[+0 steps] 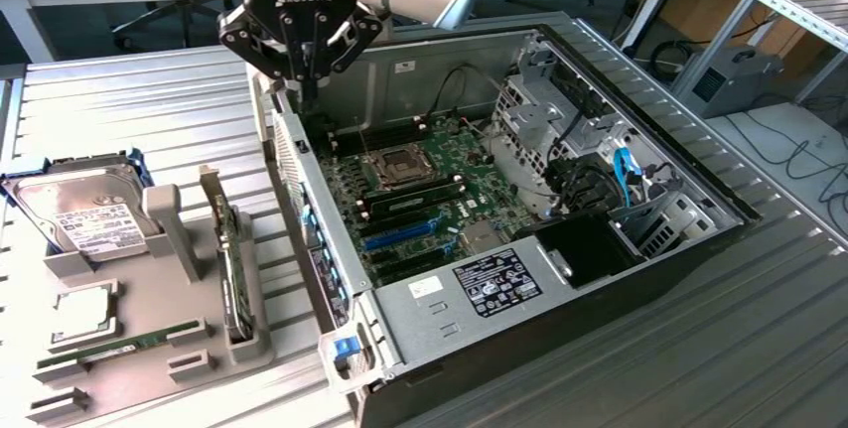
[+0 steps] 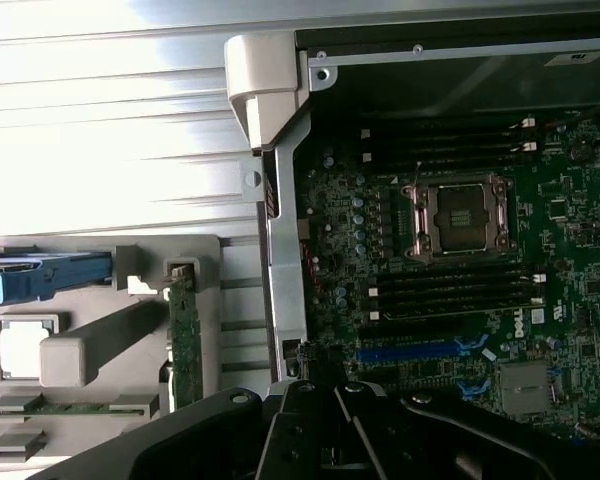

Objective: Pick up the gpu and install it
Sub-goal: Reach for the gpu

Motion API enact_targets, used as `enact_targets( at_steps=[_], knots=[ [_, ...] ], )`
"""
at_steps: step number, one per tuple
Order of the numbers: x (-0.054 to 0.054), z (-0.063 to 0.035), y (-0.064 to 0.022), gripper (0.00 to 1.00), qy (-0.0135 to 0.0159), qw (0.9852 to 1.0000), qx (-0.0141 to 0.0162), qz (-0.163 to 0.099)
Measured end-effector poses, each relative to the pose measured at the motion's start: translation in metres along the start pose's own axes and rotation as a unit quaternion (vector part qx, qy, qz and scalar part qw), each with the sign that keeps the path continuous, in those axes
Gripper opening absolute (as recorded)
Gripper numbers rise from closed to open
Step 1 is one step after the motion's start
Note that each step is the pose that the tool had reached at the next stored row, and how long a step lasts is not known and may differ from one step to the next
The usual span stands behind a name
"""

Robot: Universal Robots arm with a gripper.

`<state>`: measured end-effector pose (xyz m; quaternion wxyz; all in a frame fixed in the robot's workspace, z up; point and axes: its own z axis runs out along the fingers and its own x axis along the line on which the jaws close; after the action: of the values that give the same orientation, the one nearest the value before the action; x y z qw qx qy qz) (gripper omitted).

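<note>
The gpu (image 1: 233, 271) stands on edge in a slot of the grey holder (image 1: 159, 368), at the exterior view's left of the open computer case (image 1: 636, 249). Its silver bracket points away from the table's front edge. In the wrist view the gpu (image 2: 185, 340) shows edge-on as a thin green board. My gripper (image 1: 304, 72) hangs above the case's rear wall, well away from the gpu. Its fingers are shut together and hold nothing. In the wrist view the gripper's black linkages (image 2: 325, 435) lie over the case's edge beside the motherboard (image 2: 460, 300).
A hard drive (image 1: 82, 217), a CPU (image 1: 86, 311) and a RAM stick (image 1: 122, 346) also sit in the holder. Inside the case are the CPU socket (image 1: 397, 165), blue expansion slots (image 1: 397, 235), a drive cage (image 1: 543, 120) and cables. Ribbed metal tabletop surrounds everything.
</note>
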<state>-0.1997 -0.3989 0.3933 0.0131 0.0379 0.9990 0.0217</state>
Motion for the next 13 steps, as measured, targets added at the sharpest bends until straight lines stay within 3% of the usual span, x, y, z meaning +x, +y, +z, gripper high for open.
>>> enact_targets(
  at_steps=[13],
  knots=[
    [0.0054,-0.0002,-0.0004,0.11,0.0,1.0,0.0,0.0]
  ],
)
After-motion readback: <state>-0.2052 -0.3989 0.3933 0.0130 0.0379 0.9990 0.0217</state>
